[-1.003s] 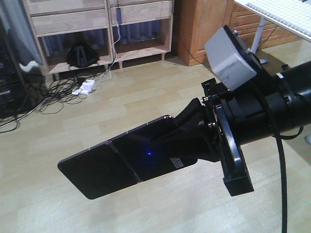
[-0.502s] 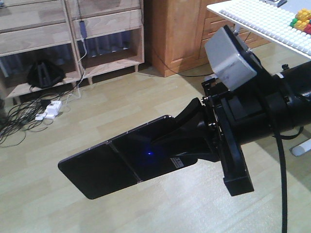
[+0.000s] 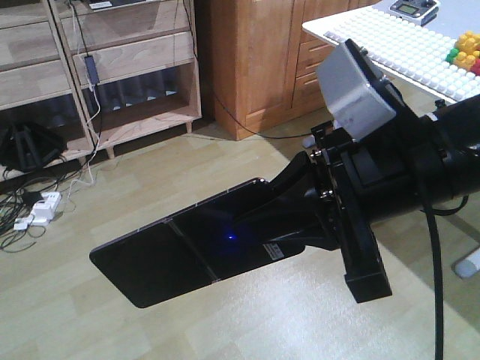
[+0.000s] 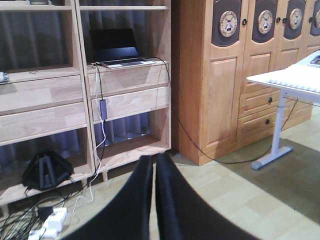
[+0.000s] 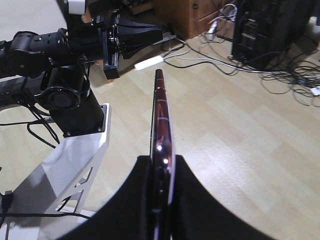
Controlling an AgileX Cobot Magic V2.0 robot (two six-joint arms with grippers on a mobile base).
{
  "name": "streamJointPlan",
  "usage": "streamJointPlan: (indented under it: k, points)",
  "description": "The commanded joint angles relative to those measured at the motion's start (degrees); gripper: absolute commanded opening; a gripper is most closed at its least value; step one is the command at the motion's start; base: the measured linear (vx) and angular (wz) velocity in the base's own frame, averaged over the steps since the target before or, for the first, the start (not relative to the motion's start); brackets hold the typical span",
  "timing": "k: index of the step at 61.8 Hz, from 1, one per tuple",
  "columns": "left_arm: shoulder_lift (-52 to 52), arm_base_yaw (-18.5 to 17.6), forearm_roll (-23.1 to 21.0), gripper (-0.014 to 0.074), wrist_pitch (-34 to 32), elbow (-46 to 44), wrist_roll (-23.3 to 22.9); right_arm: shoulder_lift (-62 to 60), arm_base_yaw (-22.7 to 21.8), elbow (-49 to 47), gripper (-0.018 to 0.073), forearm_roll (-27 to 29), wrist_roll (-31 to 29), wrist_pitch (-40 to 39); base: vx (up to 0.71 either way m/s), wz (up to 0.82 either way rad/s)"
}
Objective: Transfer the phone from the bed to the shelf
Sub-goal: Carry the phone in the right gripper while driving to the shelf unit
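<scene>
My right gripper [image 3: 283, 214] reaches in from the right, shut on the phone [image 3: 176, 253]. The phone is a flat glossy black slab with a middle crease, held tilted above the wooden floor. In the right wrist view the phone [image 5: 161, 112] stands edge-on between the two black fingers [image 5: 192, 200], showing its pinkish edge. My left gripper [image 4: 153, 161] is shut with nothing in it and points toward the shelf [image 4: 127, 76], a pale wooden shelving unit. That gripper [image 5: 156, 36] also shows in the right wrist view. The bed is out of view.
A silver laptop [image 4: 120, 47] sits on a shelf board. An orange-brown wardrobe [image 4: 220, 90] stands right of the shelf. A white table [image 4: 290, 80] with toy bricks [image 3: 466, 49] is at the right. Cables and a power strip [image 4: 50, 222] lie below the shelf.
The background has slid left in the front view: the shelf moved to the left edge, and the wardrobe and white table came further in. The phone stays in the right gripper as before.
</scene>
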Motion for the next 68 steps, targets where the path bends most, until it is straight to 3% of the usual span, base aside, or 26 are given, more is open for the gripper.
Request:
streamJointPlan:
  k: [1,68]
  points:
    - [-0.4,0.2,-0.6,0.0001,-4.1,-1.4,-0.5,-1.6,0.0,-1.4,-0.0002,4.9,-0.1,3.2,0.46,-0.03]
    - [-0.4,0.2,-0.6,0.0001,-4.1,-1.4,-0.5,-1.6,0.0,-1.4,-0.0002,4.9,-0.1,3.2,0.45,-0.01]
